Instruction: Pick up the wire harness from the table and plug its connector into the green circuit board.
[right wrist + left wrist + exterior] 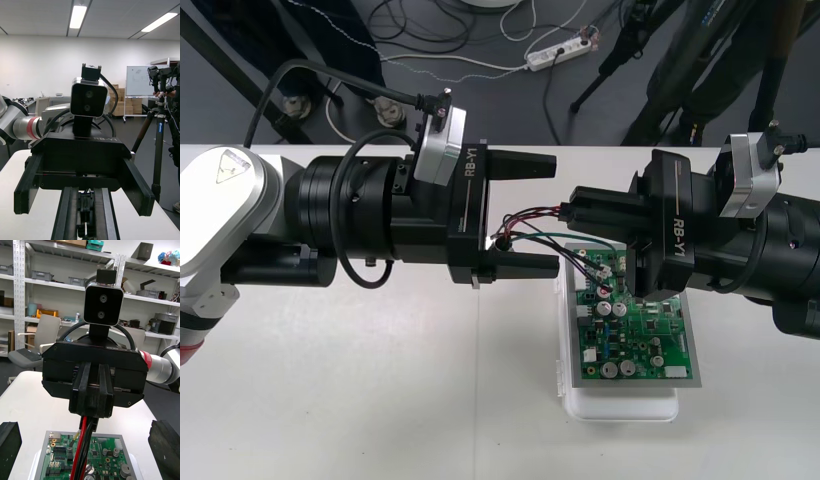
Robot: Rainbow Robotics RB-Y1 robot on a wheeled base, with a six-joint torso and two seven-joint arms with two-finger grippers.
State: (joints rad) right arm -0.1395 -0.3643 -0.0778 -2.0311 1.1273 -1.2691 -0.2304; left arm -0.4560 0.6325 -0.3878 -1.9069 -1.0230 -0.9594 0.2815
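Right pincer (91, 407) clenched on harness's black connector, well above board's (640, 335) far end; red & black wires hang from it toward board, can't tell if plugged in. Left pincer (554, 214) faces it w/ fingers released wide, either side of the wire loop, above bench (380, 400).

Plain light table (380, 400), dark floor (505, 105) beyond its far edge, white power strip (558, 52), loose cables (420, 25), tripod legs (610, 70)

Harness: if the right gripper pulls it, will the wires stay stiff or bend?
Probably floppy: the harness wires curve loosely out of the right gripper, jaws shut on their connector. Likely light: they are thin.
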